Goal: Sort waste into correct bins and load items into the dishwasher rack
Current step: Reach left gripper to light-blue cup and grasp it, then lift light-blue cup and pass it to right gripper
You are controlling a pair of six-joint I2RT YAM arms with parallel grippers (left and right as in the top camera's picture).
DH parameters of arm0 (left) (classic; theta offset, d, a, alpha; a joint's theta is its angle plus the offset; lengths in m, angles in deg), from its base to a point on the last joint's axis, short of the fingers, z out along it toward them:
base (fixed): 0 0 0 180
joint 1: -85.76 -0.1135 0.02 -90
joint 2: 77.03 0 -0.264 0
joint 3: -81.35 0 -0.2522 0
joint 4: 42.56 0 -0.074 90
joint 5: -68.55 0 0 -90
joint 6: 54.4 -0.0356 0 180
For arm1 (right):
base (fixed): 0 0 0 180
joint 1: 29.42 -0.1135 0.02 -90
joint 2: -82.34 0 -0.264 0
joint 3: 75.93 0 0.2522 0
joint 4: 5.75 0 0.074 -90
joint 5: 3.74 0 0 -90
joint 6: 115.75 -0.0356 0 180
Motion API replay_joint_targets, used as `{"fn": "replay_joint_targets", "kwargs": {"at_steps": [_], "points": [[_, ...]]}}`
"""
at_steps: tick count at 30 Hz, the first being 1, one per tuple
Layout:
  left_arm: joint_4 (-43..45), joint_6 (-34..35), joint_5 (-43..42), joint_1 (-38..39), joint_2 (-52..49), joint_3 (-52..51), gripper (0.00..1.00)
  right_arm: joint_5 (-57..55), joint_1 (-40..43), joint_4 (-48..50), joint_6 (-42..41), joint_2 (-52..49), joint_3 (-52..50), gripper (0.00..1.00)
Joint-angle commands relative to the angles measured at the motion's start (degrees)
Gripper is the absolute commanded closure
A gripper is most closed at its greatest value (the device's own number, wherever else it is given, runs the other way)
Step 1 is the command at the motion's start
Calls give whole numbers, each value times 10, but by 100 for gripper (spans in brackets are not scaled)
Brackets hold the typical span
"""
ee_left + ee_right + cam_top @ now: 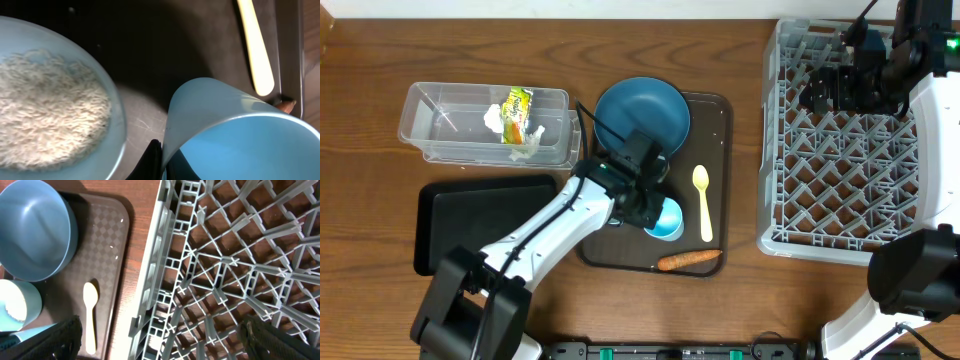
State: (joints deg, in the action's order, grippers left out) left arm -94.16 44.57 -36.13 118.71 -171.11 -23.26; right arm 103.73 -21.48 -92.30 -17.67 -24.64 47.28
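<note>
Left pincer (655,205) clamps small light-blue cup (668,220) rim; right pincer (165,340) spread over rack (840,150); wrapper (517,115) print unreadable.

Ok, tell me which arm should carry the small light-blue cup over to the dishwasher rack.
Left. The left gripper is shut on the wall of the small light-blue cup on the brown serving tray, while the right gripper hangs open over the dishwasher rack, well away from the cup.

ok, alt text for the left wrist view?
Left end effector pinches the rim of a light-blue cup on a dark tray. A bowl of rice sits at left; a yellow spoon lies upper right.
</note>
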Motion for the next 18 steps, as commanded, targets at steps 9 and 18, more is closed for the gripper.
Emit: {"fn": "replay_joint_targets", "kwargs": {"at_steps": [9,18], "points": [[103,109,-111,-161,33,116,94,147,-10,-5,158,-3,3,1],[296,199,-509,-280,-12,116,94,389,-54,21,403,-5,-49,1]]}}
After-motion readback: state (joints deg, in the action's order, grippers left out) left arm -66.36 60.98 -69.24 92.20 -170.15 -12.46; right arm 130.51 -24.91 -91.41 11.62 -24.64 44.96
